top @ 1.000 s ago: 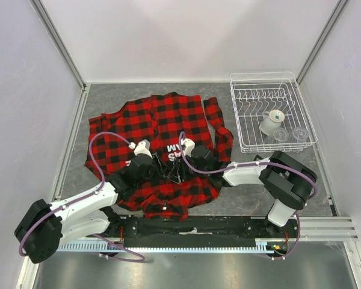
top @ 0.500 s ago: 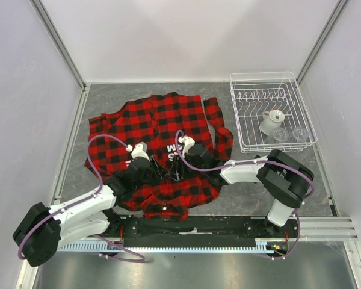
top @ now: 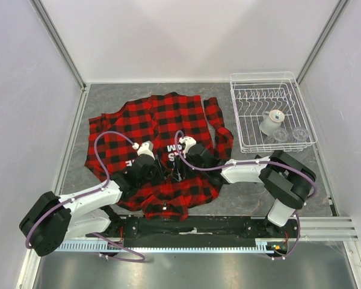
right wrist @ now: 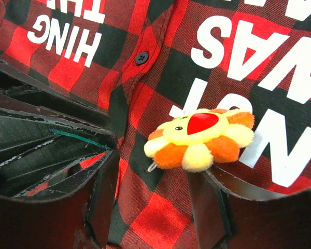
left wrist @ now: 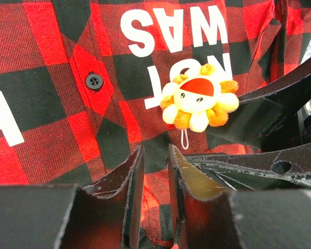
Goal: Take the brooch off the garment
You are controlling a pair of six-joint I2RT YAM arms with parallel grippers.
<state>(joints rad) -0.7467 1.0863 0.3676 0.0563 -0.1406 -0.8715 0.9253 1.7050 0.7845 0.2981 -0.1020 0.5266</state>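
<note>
Seen from above, a grey table (top: 259, 186) holds a red-and-black plaid shirt (top: 162, 114) spread left of centre, with both robot arms reaching onto its lower half. At the left, the left gripper (left wrist: 154, 153) lies low on the cloth, pointing toward the white letters (left wrist: 171, 23). Its two fingers sit almost together, leaving a thin slit with red cloth showing in it. Whether they pinch that cloth cannot be told. Up and to the left of its tips, a black button (left wrist: 94, 81) sits on the shirt's front strip.

Near the shirt's middle, between the two grippers, the brooch (left wrist: 199, 104) is on the cloth, partly over the letters. It is a plush flower with a pale yellow face, a red patch, and orange and yellow petals. A small white loop hangs under it.

The right gripper (right wrist: 154, 167) reaches in from the right, its fingers spread wide and low on the cloth, holding nothing. The brooch rests just beyond them, its lower petals touching the tip of one finger.

At the far right of the table stands a white wire rack (top: 236, 114), just right of the shirt's sleeve, with a few small items inside.
</note>
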